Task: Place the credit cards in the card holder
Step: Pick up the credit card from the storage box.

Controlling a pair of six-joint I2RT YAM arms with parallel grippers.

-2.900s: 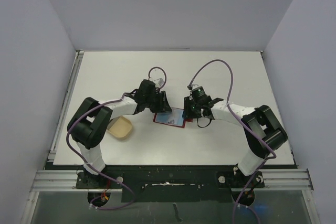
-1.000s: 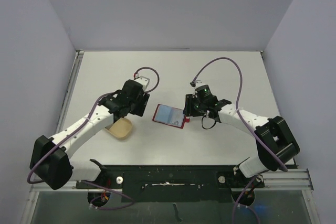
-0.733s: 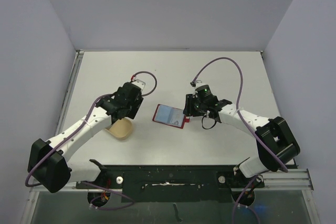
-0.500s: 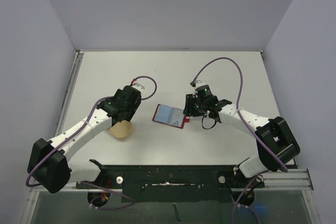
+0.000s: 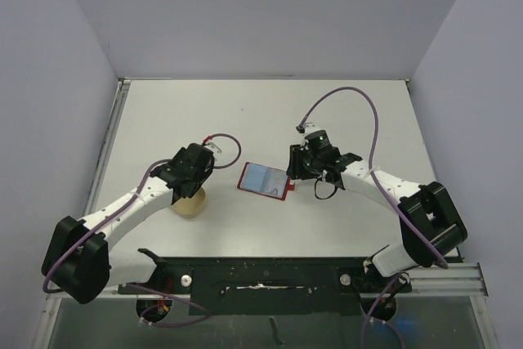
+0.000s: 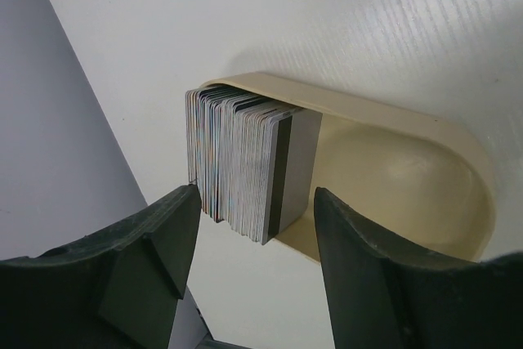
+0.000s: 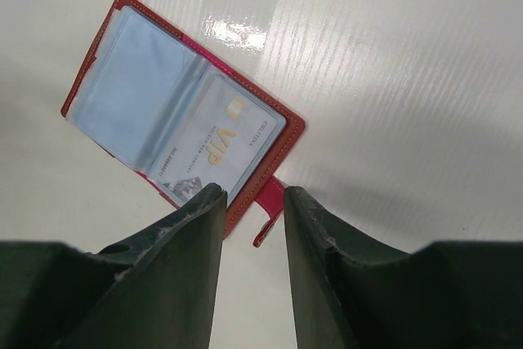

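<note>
Left tool (image 6: 253, 226): spread wide, gripping nothing, hanging over the tan dish (image 6: 425, 128).
Credit cards (image 6: 245, 161): a thick stack on edge at one end of the dish, dead ahead of the left tool's gap.
Right tool (image 7: 253, 194): half-parted, nothing clamped, low over the bench (image 7: 392, 79).
Card holder (image 7: 163, 112): lying open and flat just ahead of the right tool, its snap tab (image 7: 268, 206) in the gap between the fingers.
VIP card (image 7: 221, 140): in the sleeve nearest the right tool.
</note>
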